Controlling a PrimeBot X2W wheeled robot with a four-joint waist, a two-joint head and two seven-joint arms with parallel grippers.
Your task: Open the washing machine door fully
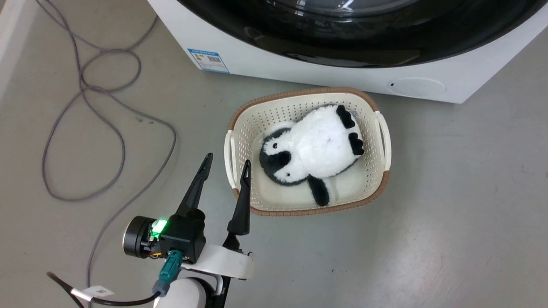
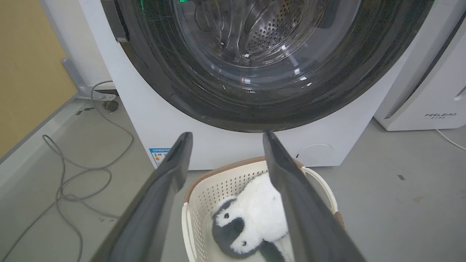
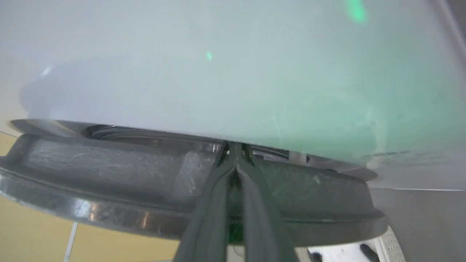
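Washing machine door (image 2: 204, 105), a glossy black disc with a clear glass bowl in the middle, sits on the front of the white washing machine (image 2: 145, 120) and covers nearly its whole width. The perforated steel drum (image 2: 269, 32) shows through the glass.

At the far left, a yellow wall (image 2: 29, 72) meets the grey floor (image 1: 449, 192). A grey cable (image 1: 175, 137) lies there in loose loops. The left gripper (image 1: 227, 160) hangs above the floor just left of a cream laundry basket (image 1: 252, 122), with its two fingers spread wide apart and nothing between them. A blue label (image 1: 208, 60) is stuck on the machine's lower left corner. The basket stands on the floor close before the machine, and a black and white plush penguin (image 1: 317, 149) lies in it. At the right stands a white appliance (image 2: 429, 94) lettered FEELBAIRD, just beside the machine.

The right gripper (image 3: 235, 154) has its fingers pressed together, and the tips reach the narrow seam between the door's dark rim and the white front. This view is blurred, so I cannot tell if the tips touch the rim. The head view cuts off most of the door. In the left wrist view one finger covers part of the basket and the penguin.
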